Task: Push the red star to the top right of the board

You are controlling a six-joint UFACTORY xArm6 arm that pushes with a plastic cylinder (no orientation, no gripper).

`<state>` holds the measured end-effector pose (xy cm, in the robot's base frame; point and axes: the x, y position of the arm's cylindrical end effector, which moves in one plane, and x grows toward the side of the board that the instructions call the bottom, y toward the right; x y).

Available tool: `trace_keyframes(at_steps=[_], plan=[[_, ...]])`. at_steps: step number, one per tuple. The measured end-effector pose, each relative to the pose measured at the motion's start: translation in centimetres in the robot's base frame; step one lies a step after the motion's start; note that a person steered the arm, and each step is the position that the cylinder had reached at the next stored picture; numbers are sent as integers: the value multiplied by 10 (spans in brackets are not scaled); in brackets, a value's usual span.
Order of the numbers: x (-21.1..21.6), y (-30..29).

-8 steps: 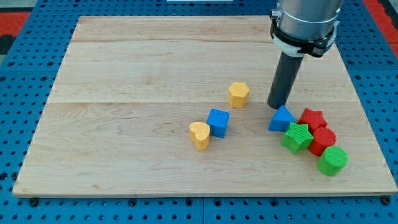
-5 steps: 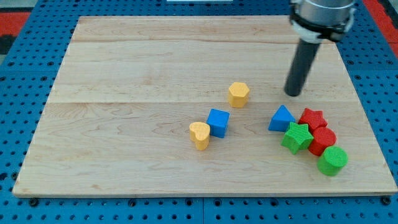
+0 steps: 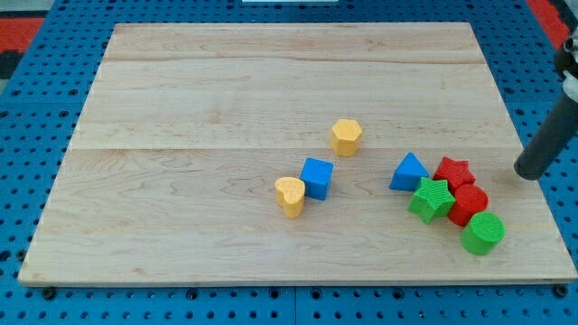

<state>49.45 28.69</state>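
The red star (image 3: 452, 171) lies at the view's lower right of the wooden board (image 3: 226, 99), in a cluster. It touches the blue triangle (image 3: 409, 172) on its left, the green star (image 3: 432, 199) below it and a second red block (image 3: 469, 203) at its lower right. My tip (image 3: 526, 172) is at the board's right edge, to the right of the red star and apart from it by a clear gap.
A green cylinder (image 3: 483, 234) sits at the bottom of the cluster. A yellow hexagon (image 3: 346, 136), a blue cube (image 3: 316, 177) and a yellow heart (image 3: 290, 195) lie near the board's middle. Blue pegboard surrounds the board.
My tip has moved from just above the blue triangle, up and right, then down to the board's right edge beside the red star. No block has moved.
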Motion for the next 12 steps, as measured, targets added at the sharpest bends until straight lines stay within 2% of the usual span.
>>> trace_keyframes(at_steps=[2,5,6,7,8,10,11,12], plan=[[20,-8],[19,-84],[-12,-133],[-80,-157],[-132,-154],[-94,-75],[-41,-102],[-53,-130]])
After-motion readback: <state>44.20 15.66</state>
